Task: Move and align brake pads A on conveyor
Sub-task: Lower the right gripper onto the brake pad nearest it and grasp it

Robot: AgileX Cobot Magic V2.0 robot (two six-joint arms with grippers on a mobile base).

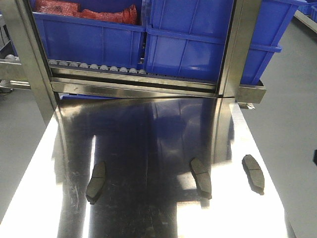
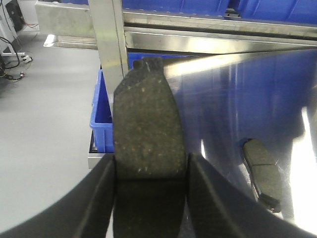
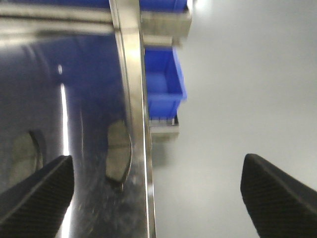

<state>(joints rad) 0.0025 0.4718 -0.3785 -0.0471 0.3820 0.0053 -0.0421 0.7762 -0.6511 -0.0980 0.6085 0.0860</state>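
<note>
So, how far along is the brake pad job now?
Done: nothing visibly. In hand: the left tool grips one brake pad. To do: the left pad, middle pad and right pad lie on the steel conveyor; the right tool is open, empty.

White glare streaks run down the shiny steel conveyor [image 1: 148,144], with dark reflections across its middle. The right wrist view is blurred throughout. The left wrist view is sharp on the near brake pad [image 2: 146,124] and dark along the bottom.
</note>
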